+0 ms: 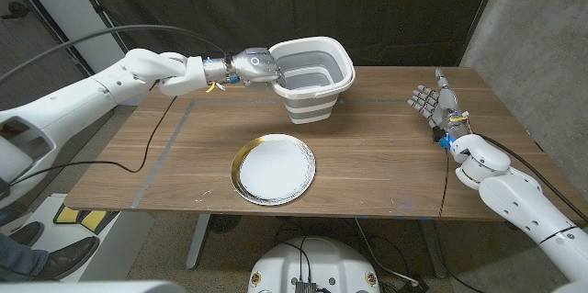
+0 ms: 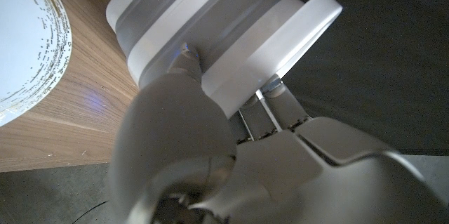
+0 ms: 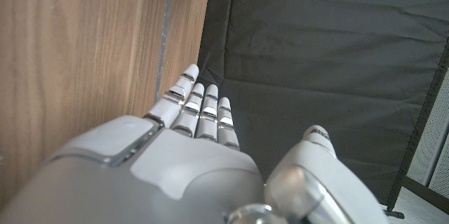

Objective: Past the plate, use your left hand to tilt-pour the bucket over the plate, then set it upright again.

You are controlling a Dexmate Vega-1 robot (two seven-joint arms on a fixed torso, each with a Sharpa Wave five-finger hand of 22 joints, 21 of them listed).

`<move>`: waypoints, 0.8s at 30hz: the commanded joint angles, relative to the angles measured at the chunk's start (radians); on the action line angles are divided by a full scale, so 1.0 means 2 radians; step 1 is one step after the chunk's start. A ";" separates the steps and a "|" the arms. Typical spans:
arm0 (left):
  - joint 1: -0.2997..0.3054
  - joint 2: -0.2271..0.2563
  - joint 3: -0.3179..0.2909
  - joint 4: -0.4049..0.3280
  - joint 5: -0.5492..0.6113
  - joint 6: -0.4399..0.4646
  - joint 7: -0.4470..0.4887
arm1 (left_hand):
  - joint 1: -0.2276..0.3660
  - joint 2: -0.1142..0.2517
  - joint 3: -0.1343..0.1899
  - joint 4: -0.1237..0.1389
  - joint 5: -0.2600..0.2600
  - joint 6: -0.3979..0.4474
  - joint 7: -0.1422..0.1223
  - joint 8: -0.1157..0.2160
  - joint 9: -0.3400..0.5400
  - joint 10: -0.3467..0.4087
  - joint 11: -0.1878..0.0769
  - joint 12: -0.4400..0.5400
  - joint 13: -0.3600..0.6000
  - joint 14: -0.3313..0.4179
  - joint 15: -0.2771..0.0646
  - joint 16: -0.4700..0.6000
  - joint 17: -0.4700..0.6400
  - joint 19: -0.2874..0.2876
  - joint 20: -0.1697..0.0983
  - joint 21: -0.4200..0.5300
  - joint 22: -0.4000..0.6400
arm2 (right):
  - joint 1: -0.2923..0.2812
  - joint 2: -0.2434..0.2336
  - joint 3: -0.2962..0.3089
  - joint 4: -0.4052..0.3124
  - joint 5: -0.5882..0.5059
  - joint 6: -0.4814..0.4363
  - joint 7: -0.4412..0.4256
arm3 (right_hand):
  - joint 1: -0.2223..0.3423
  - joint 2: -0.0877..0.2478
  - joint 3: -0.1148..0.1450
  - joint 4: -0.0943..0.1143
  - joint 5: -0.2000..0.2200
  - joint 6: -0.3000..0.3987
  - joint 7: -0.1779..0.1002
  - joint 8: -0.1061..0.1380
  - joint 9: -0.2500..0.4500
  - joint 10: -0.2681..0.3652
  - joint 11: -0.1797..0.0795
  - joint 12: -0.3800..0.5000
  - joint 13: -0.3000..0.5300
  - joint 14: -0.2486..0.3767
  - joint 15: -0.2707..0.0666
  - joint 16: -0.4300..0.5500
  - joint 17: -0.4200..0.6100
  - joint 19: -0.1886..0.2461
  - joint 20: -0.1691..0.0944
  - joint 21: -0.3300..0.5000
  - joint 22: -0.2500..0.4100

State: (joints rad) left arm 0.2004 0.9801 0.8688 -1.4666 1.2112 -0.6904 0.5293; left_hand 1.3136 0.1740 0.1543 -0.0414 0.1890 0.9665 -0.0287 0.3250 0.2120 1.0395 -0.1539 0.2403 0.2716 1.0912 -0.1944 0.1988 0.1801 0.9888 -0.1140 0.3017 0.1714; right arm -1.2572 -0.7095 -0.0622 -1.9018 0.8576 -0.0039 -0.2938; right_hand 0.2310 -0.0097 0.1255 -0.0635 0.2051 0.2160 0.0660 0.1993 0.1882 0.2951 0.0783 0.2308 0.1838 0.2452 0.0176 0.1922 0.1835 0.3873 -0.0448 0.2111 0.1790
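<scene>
A grey and white collapsible bucket (image 1: 312, 77) is at the far middle of the table, beyond a white plate (image 1: 273, 169) with a gold rim. My left hand (image 1: 257, 64) grips the bucket's rim on its left side. In the left wrist view the fingers (image 2: 277, 104) hook over the bucket's white rim (image 2: 280, 48) and the thumb presses its ribbed wall; the plate (image 2: 24, 41) lies near it. The bucket looks slightly tilted and raised off the table. My right hand (image 1: 436, 105) stands at the right table edge with its fingers apart, holding nothing.
The wooden table (image 1: 386, 164) has bare room around the plate and to the right. A black cable (image 1: 156, 137) trails over its left side. A dark curtain hangs behind. A person's shoes (image 1: 46, 256) are on the floor at the lower left.
</scene>
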 commanded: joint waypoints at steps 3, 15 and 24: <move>0.060 0.047 -0.064 -0.027 -0.023 0.004 -0.004 | 0.000 -0.002 0.007 0.004 0.002 0.004 0.000 0.000 0.001 0.003 -0.002 -0.001 0.002 0.000 -0.010 0.000 0.003 0.001 0.000 -0.001 0.001 | -0.008 -0.002 -0.001 -0.028 -0.009 -0.015 -0.020 | 0.001 0.006 -0.001 0.001 0.003 0.005 0.003 0.000 0.001 0.006 0.001 -0.003 0.001 0.004 0.002 -0.001 0.001 0.003 -0.008 -0.002 0.002; 0.100 0.073 -0.096 -0.039 -0.027 0.023 -0.002 | 0.000 -0.003 0.010 0.005 0.001 0.006 -0.001 0.000 0.001 0.004 -0.001 -0.002 0.005 0.000 -0.010 -0.001 0.003 0.000 0.001 -0.003 0.001 | 0.003 0.004 -0.013 -0.026 -0.016 -0.017 -0.020 | 0.000 0.006 -0.002 0.000 0.003 0.005 0.003 0.000 0.001 0.006 0.001 -0.003 0.001 0.004 0.002 -0.001 0.001 0.003 -0.008 -0.002 0.002; 0.136 0.099 -0.124 -0.063 -0.036 0.049 -0.007 | -0.001 -0.004 0.012 0.007 0.001 0.006 -0.002 0.000 0.001 0.004 -0.001 -0.002 0.007 0.000 -0.010 -0.002 0.003 -0.001 0.001 -0.006 0.001 | 0.004 0.008 -0.018 -0.022 -0.021 -0.009 -0.016 | 0.000 0.007 -0.002 0.000 0.003 0.004 0.002 -0.001 0.001 0.007 0.002 -0.003 0.001 0.004 0.002 -0.001 0.001 0.003 -0.008 -0.002 0.002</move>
State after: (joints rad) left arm 0.3960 1.1226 0.6830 -1.5481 1.1561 -0.6448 0.5240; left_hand 1.3090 0.1694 0.1694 -0.0318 0.1845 0.9702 -0.0326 0.3251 0.2118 1.0442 -0.1551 0.2397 0.2813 1.0910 -0.1943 0.1971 0.1833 0.9888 -0.1139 0.2915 0.1715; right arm -1.2552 -0.7016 -0.0842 -1.9497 0.8263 -0.0329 -0.3306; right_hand 0.2269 -0.0056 0.1256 -0.0635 0.2051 0.2197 0.0698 0.1994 0.1882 0.2986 0.0818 0.2236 0.1837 0.2452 0.0176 0.1922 0.1835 0.3871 -0.0446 0.2112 0.1790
